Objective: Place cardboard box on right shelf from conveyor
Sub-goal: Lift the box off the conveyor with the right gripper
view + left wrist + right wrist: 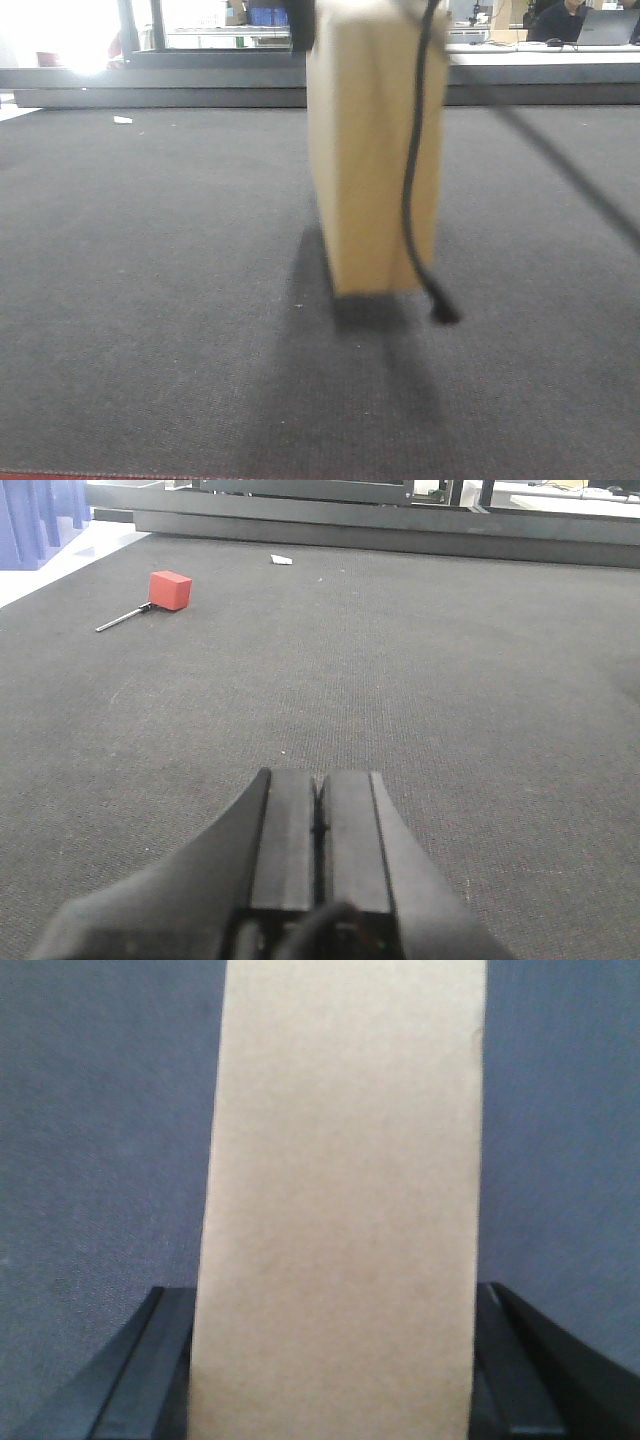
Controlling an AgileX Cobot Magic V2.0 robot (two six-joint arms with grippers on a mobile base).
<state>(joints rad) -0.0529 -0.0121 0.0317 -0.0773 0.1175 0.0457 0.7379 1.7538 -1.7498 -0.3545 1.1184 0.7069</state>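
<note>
Red block with thin rod lies far left on conveyor. Left gripper empty, jaws pressed together above belt. Cardboard box upright over belt centre; contact with belt unclear. Right gripper clamps box, fingers at each side. Black cable hangs across box front.

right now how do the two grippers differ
The left gripper is shut on nothing, fingers pressed together; the right gripper grips the cardboard box, fingers held wide apart by it. The left gripper faces open conveyor; the right gripper faces the box. Both have black fingers.
</note>
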